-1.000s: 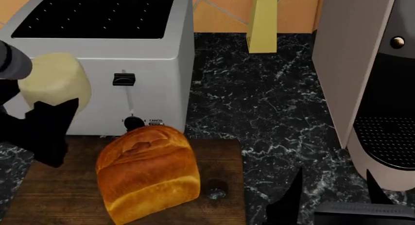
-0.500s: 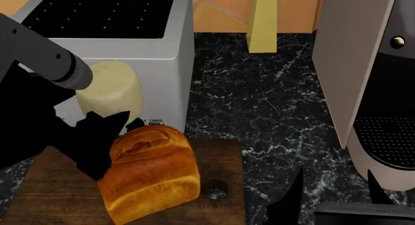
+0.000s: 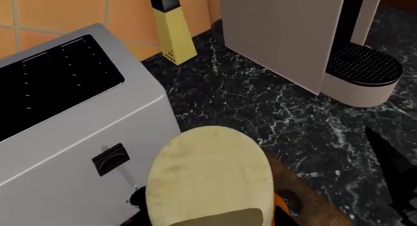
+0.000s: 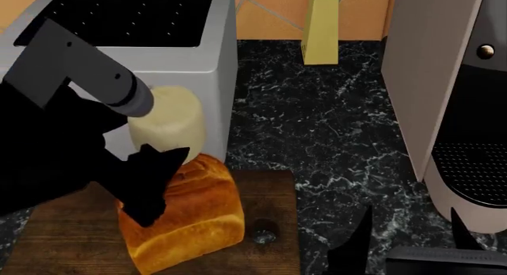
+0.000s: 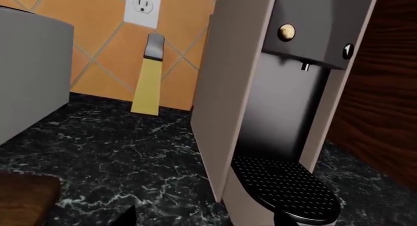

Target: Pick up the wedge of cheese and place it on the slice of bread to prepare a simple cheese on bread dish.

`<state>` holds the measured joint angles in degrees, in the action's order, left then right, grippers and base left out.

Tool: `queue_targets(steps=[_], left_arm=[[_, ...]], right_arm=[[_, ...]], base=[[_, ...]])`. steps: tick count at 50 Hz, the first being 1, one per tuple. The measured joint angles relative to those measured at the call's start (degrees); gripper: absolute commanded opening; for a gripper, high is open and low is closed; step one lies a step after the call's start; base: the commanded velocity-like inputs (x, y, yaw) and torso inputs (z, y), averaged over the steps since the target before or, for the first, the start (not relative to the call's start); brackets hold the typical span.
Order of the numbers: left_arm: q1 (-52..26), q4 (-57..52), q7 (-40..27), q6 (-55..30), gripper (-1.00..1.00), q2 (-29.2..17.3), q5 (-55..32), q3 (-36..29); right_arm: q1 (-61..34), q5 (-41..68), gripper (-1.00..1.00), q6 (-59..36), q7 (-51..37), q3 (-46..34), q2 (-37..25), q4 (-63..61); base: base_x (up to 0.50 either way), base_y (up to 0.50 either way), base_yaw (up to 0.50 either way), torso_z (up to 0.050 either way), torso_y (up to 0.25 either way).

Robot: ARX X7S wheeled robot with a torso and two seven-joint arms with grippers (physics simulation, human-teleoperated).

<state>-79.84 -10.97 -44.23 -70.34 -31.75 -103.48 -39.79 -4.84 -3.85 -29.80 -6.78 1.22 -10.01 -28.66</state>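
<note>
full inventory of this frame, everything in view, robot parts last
wedge of cheese: 1, pale cream, held above the bread's rear
slice of bread: 1, golden-orange, on the board
wooden board: 1, brown, near edge of the counter
toaster: 1, silver with black slots, behind the board
coffee machine: 1, beige and black, right side
tapered yellow object: 1, black top, by the tiled wall
wall outlet: 1, white, on orange tiles
counter: 1, black marble
left tool: 1, black, shut on the cheese
right tool: 1, black, low right, open, holding nothing
</note>
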Motion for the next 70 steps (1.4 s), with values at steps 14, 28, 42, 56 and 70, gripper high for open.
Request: queue_targets(steps=[14, 28, 42, 56, 70], left_arm=[[0.35, 0.47, 1.19, 0.14, -1.0, 0.26, 0.69, -0.94], [1.09, 0.83, 2.21, 0.63, -1.0, -0.18, 2.12, -1.55], [2.29, 0.61, 2.57, 1.31, -1.0, -0.65, 2.64, -2.03], [3.15, 0.67, 2.99, 1.81, -1.0, -1.02, 3.19, -2.57], [3.44, 0.6, 3.22, 2.18, -1.0, -1.18, 3.43, -2.94]], right_arm=[[-0.04, 0.48, 1.0, 0.18, -0.51, -0.29, -0.42, 0.38], [0.03, 1.05, 1.0, 0.53, -1.0, -0.46, -0.78, 0.47], [-0.01, 1.5, 1.0, 0.34, -1.44, -0.69, -1.14, 0.34], [-0.14, 1.9, 1.0, 0.21, -1.88, -0.98, -1.49, 0.48], [-0.15, 2.32, 1.0, 0.16, -2.29, -1.19, -1.85, 0.45]], base=[[0.0, 0.0, 0.0, 0.0, 0.001], [0.0, 0.0, 0.0, 0.0, 0.001], [0.0, 0.0, 0.0, 0.0, 0.001], [0.0, 0.0, 0.0, 0.0, 0.001], [0.0, 0.0, 0.0, 0.001, 0.001]])
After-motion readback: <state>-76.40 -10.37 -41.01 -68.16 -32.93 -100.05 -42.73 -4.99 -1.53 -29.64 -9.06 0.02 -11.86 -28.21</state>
